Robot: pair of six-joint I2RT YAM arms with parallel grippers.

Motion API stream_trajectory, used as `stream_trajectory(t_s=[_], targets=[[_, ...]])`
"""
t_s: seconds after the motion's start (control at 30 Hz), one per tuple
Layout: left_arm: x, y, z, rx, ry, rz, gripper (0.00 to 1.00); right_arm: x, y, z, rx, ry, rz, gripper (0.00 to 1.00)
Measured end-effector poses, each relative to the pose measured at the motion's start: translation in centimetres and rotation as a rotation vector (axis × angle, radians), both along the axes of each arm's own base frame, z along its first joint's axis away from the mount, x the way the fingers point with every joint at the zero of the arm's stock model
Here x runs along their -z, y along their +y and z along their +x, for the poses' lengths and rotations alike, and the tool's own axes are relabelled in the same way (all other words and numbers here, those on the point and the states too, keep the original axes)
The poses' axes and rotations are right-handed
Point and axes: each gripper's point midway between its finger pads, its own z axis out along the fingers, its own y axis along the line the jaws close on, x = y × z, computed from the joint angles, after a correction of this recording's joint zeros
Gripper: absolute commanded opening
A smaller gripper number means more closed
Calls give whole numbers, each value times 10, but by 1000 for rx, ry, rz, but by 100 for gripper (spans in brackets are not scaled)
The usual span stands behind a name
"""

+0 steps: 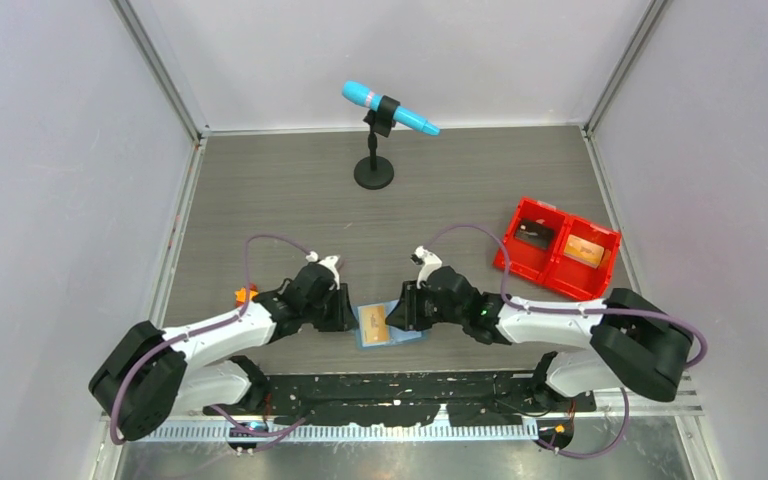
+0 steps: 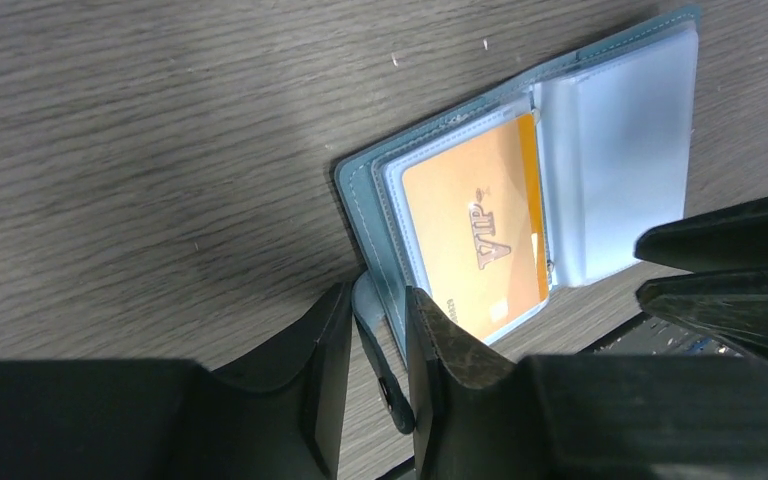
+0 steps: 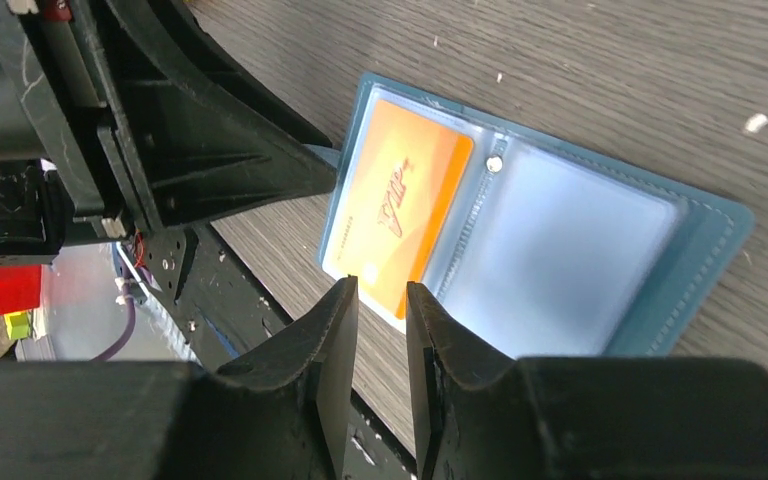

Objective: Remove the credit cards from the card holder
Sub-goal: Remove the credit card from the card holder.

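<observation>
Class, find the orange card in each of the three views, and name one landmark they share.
Top external: orange card just below centre.
Left wrist: card just right of centre.
Right wrist: card centre, slightly high.
Shared landmark: the teal wallet holding it.

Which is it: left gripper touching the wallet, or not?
Touching. The left wrist view shows the strap of the wallet pinched in the left gripper, filling its narrow gap.

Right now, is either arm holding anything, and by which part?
The left gripper pinches the card holder by its snap tab. The right gripper is empty, its fingertips short of the credit card.
</observation>
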Motion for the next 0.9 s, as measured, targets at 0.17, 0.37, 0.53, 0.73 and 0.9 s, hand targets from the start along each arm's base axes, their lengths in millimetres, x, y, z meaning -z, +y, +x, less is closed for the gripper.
stream_trajectory(t_s=[0.17,0.37,0.53,0.73,0.9], targets=[[0,3,-4,-5,-15,-24,28,8,12,3,-14,16,-18,32],[0,1,-4,-5,-30,-44,28,22,13,4,-12,37,-53,31],[0,-1,-3,2,-36,-60,27,33,12,5,-4,49,-82,31],[0,-6,-2,9,-39,-80,27,37,14,7,2,53,-82,31],[-1,-9,0,9,-49,-98,27,37,13,8,11,50,-83,34]])
